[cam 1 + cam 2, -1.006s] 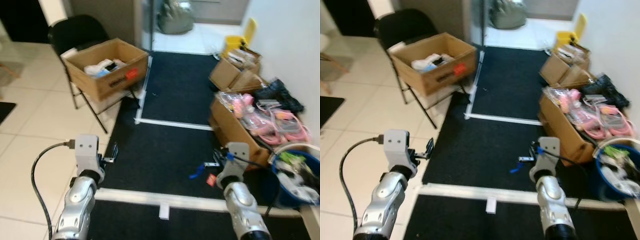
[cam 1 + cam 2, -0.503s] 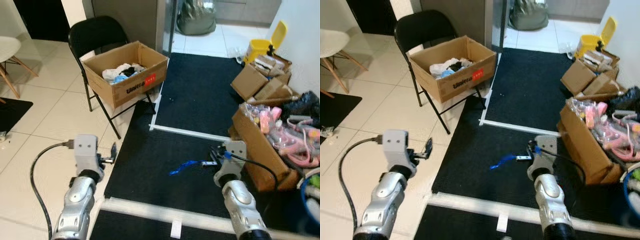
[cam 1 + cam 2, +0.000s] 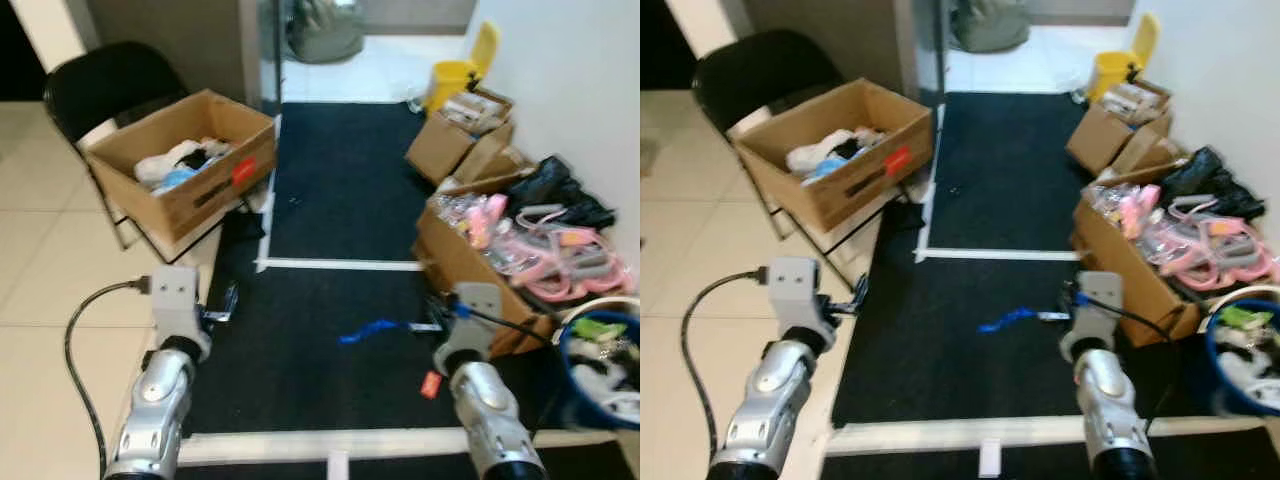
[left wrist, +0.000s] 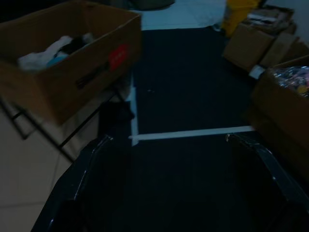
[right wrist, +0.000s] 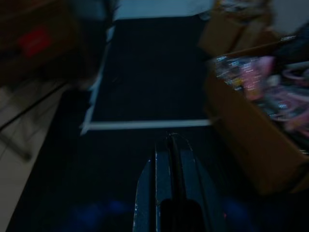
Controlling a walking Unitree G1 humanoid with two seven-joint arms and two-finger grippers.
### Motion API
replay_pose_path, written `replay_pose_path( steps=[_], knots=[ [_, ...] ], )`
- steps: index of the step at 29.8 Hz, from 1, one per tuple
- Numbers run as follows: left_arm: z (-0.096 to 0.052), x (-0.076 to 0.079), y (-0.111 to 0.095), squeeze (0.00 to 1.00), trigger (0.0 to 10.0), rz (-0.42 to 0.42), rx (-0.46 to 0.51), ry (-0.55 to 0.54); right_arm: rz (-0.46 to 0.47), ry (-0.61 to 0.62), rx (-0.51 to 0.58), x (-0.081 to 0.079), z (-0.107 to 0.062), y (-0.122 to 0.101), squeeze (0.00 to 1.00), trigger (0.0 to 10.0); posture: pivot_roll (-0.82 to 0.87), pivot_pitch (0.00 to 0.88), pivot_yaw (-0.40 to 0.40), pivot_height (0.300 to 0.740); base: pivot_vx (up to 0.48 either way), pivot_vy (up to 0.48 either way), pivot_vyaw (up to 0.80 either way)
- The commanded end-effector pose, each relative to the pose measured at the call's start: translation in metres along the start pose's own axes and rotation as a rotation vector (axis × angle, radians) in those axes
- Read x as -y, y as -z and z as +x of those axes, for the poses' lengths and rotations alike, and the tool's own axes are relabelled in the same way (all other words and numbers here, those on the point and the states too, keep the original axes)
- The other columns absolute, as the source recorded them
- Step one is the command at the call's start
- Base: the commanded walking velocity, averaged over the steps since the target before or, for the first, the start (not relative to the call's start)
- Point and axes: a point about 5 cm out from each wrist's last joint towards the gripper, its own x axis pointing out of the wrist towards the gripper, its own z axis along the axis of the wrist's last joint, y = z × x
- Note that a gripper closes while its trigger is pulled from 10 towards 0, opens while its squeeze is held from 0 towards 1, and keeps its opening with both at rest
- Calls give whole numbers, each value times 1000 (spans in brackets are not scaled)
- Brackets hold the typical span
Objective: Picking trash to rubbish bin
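Observation:
A blue scrap (image 3: 368,330) hangs from my right gripper above the black mat (image 3: 340,190), and a small red scrap (image 3: 431,384) lies close to my right forearm. The blue rubbish bin (image 3: 600,372), holding white and green litter, stands at the right edge. My right gripper (image 3: 430,326) hovers low, and its fingers (image 5: 170,159) are closed on the blue scrap. My left gripper (image 3: 224,300) hangs over the mat's left border, and its fingers (image 4: 89,164) are spread wide.
A cardboard box of rags (image 3: 180,165) rests on a black folding chair (image 3: 110,75) at the left. Open cartons with pink items (image 3: 480,255) and a black bag (image 3: 560,185) line the right wall. A yellow bin (image 3: 455,75) stands far back. White strips (image 3: 340,265) cross the mat.
The whole view has swung, so the camera moved; the blue bin has come back into sight at the right. Both arms moved along with the camera, and the red scrap stays on the mat.

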Motion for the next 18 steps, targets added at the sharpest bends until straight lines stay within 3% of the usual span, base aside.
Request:
replay_pose_path(
  steps=[1,18],
  knots=[
    [-7,-9,10,0,10000,5,-42,-27,12,-22,-25,-9,-2,7,0,10000,73,158,28,740,330,0,0],
    [-6,-7,9,0,10000,-4,-41,-13,4,-29,-25,-12,-3,8,0,10000,67,156,34,740,329,0,0]
  ],
)
